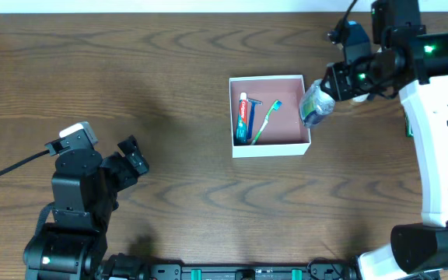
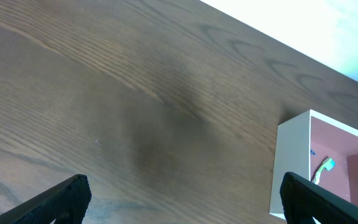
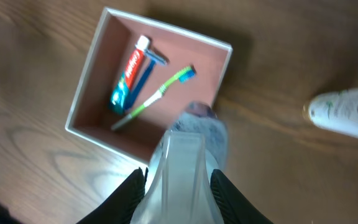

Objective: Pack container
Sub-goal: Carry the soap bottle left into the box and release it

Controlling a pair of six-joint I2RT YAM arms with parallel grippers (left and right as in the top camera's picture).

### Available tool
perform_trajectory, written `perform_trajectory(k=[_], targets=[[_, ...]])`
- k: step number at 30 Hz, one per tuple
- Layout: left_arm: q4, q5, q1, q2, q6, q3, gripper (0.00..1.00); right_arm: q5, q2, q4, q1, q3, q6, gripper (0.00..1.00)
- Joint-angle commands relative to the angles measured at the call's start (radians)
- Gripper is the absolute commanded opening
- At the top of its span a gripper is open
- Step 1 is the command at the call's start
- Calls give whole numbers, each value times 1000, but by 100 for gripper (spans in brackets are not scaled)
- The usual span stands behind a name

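Observation:
The container is a shallow white-walled box with a pink inside at the table's centre right; it also shows in the left wrist view and the right wrist view. Inside lie a toothpaste tube, a blue razor and a green toothbrush. My right gripper is opening around a clear plastic packet and holds it above the container's right wall; in the right wrist view the packet hangs between the fingers. My left gripper is open and empty, far left of the container.
A white tube with green print lies on the table right of the container. A small green thing peeks out beside the right arm. The table is dark wood.

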Motion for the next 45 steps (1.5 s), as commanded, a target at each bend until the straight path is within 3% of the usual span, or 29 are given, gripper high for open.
perform_trajectory(k=[1,15,45], targets=[[0,-5,3,0,-9,1,98,-26,-8,40,26,34,57,31],[1,-5,3,0,-9,1,98,-18,67,137,102,34,101,31],[1,-5,3,0,-9,1,98,31,235,236,105,34,100,37]])
